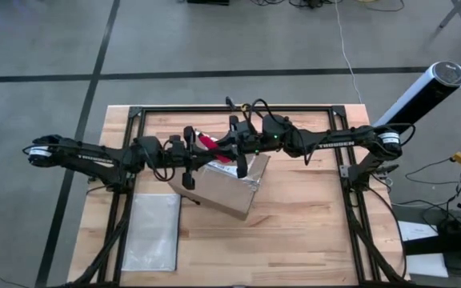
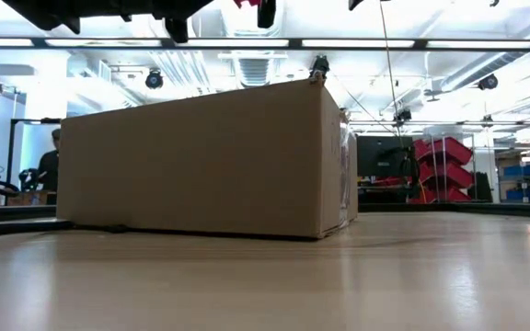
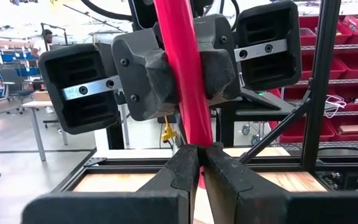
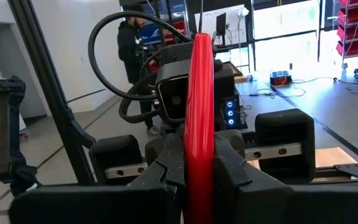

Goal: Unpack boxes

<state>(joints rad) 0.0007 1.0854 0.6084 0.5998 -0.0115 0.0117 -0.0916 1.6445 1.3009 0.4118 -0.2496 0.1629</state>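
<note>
From above, you look straight down on the whole table (image 1: 294, 232) and both arms. At tabletop height, you look level across it, close to the box (image 2: 201, 161). Each wrist camera faces the opposite gripper at close range; both share the red knife (image 3: 182, 81) clamped between them.

The only readable lettering is the white maker's name "TROSSEN", printed along the forearm of the left arm (image 1: 86, 157) and again along the forearm of the right arm (image 1: 330, 142), both seen from above. No lettering can be read on the cardboard box (image 2: 210, 161).
</note>
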